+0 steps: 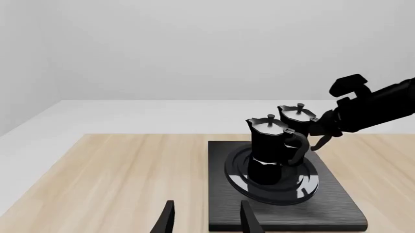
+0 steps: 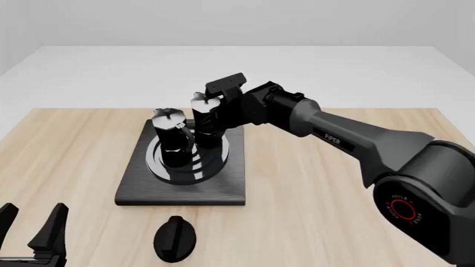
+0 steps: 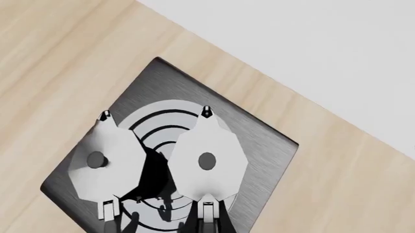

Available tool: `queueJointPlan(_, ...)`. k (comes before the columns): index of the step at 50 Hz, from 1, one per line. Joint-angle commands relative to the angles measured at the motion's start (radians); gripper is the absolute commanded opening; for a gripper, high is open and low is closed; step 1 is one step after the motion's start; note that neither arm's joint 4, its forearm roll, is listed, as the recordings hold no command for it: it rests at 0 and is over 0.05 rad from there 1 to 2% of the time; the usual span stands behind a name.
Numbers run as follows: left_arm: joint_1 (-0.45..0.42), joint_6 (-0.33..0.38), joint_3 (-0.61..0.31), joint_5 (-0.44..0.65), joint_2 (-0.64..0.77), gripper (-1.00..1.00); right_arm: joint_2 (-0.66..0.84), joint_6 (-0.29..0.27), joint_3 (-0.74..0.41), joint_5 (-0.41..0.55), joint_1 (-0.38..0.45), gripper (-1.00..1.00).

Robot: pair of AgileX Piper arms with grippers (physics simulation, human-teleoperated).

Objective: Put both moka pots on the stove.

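Table (image 2: 334, 183) under my arms. Stove (image 2: 222, 186) left of centre; both moka pots on its burner, near pot (image 2: 172, 142) free, far pot (image 2: 204, 125) with my right gripper (image 2: 215, 114) at its handle, grip unclear. Left gripper (image 2: 31, 225) wide, empty. Knob (image 2: 174, 239) in front.

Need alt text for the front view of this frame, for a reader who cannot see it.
Two moka pots stand on the stove burner, the right gripper at the farther pot. The left gripper sits open at the near left edge, and a black oval knob lies on the wooden table before the stove.
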Motion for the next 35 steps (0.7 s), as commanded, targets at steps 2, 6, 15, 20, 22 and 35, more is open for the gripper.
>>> queueJointPlan(2, 0.000, 0.000, 0.000, 0.000, 0.000, 1.00, 0.005, 0.011, -0.023, 0.006, 0.011, -1.00)
queueJointPlan(6, 0.000, 0.000, 0.000, 0.000, 0.000, 1.00, 0.003, 0.011, -0.021, 0.004, 0.013, 1.00)
queueJointPlan(15, 0.000, 0.000, 0.000, 0.000, 0.000, 1.00, -0.001, 0.017, -0.018, 0.004, 0.018, 1.00)
queueJointPlan(20, 0.000, 0.000, 0.000, 0.000, 0.000, 1.00, -0.011, 0.015, -0.013, 0.005, 0.021, 1.00)
queueJointPlan(22, 0.000, 0.000, 0.000, 0.000, 0.000, 1.00, -0.016, 0.015, -0.010, 0.006, 0.024, 1.00)
queueJointPlan(35, 0.000, 0.000, 0.000, 0.000, 0.000, 1.00, -0.052, 0.007, 0.007, 0.014, 0.022, 1.00)
